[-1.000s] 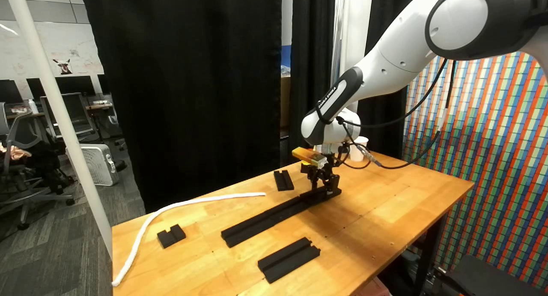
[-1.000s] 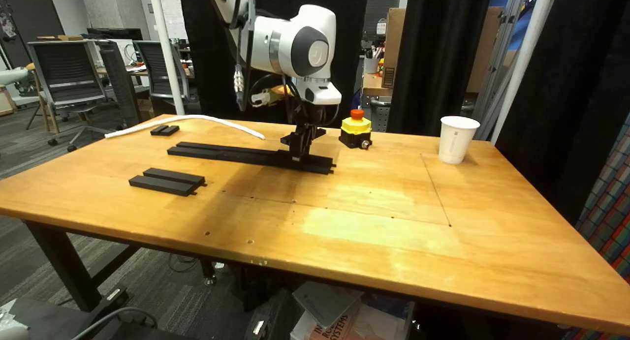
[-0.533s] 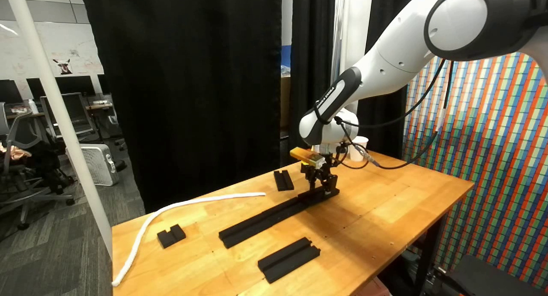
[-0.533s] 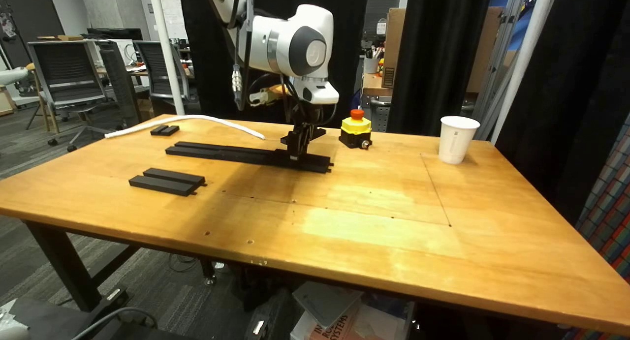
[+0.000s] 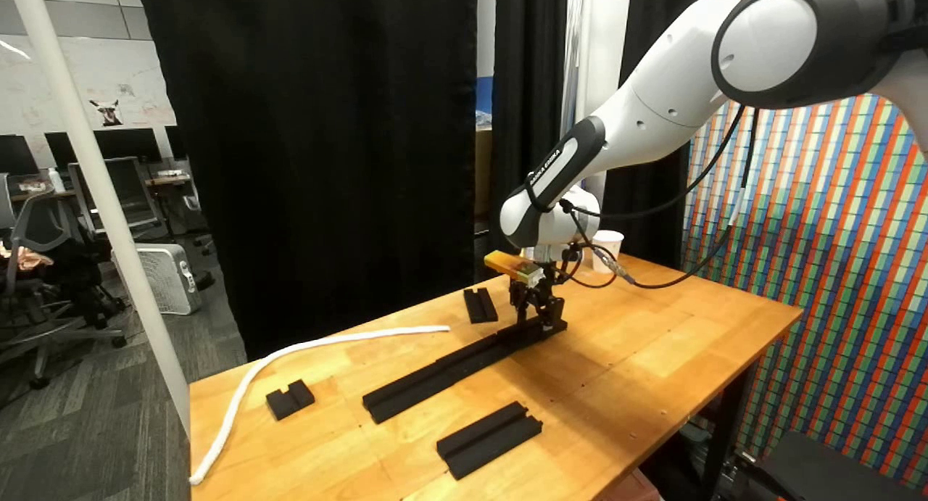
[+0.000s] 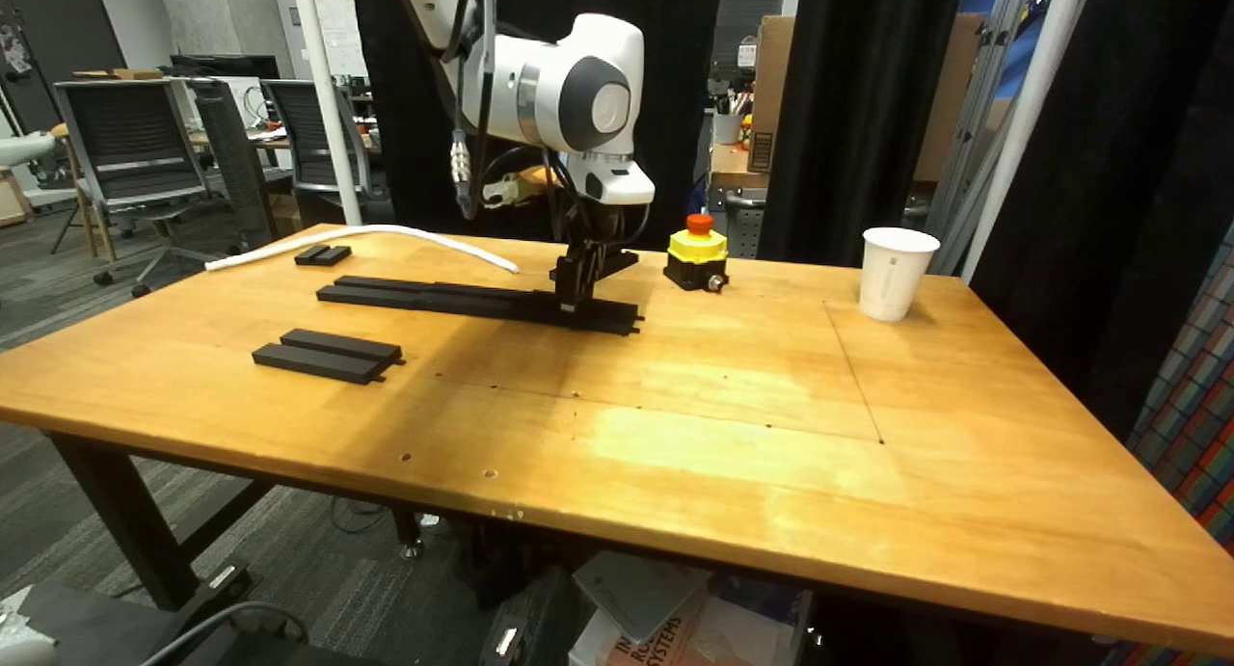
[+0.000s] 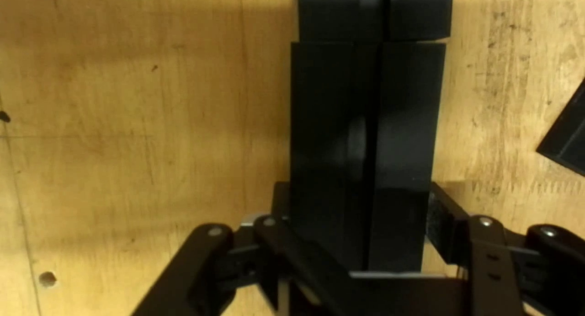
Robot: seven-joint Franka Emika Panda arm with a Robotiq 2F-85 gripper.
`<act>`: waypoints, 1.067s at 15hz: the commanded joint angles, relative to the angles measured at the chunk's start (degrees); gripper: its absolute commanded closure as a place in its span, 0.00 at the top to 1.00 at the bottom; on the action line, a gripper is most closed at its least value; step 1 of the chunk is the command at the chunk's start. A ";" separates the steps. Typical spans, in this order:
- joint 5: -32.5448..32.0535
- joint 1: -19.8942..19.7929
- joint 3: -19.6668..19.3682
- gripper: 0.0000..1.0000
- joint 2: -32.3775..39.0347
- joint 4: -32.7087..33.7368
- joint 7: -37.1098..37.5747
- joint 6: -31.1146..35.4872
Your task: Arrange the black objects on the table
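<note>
Hand (image 7: 358, 220): stood low over the table (image 6: 771, 492), clamped on a grooved black block (image 7: 406, 124), with fingers (image 7: 445, 229) against both long sides in the wrist view. Gripped block: formed the end of a straight row (image 5: 464, 365) nearer the white cup (image 6: 897, 276), in line with a next block (image 7: 416, 14), met or nearly met end to end, with a slight sideways offset. Number of blocks in the row: could not be told. Loose long block (image 5: 489, 440): lay flat beside the row, well apart and roughly parallel. Short block (image 5: 293, 398): rested flat near the row's opposite end, just inside the curve of a white cord (image 5: 341, 338). Another block (image 5: 481, 305): lay at an angle beyond the row in an exterior view, near the table's edge. Stop button (image 6: 697, 250), red over yellow: stood upright beyond the hand in an exterior view. Cup: stood upright, well apart from every block.
</note>
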 commanded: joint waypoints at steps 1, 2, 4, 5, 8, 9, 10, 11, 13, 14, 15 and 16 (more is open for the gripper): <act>1.63 -0.15 0.84 0.45 1.57 2.88 0.34 -1.13; 1.84 -0.15 0.96 0.45 1.76 3.16 0.39 -1.09; 2.21 -0.15 1.22 0.45 2.09 3.51 0.32 -0.97; 2.04 -0.04 1.10 0.45 2.01 3.47 0.49 -1.05; 0.72 0.39 0.30 0.45 1.52 3.29 1.18 -1.39; 0.37 0.48 0.10 0.45 1.43 3.36 1.28 -1.52; 0.31 0.47 0.08 0.45 1.51 3.48 1.22 -1.55; 0.27 0.47 0.13 0.45 1.58 3.66 1.06 -1.62; 0.50 0.41 0.45 0.45 2.01 4.04 0.59 -1.40; 0.60 0.41 0.57 0.45 2.16 4.22 0.50 -1.34; 0.67 0.42 0.70 0.45 2.35 4.50 0.38 -1.25; 0.64 0.48 0.80 0.45 2.61 4.90 0.30 -1.26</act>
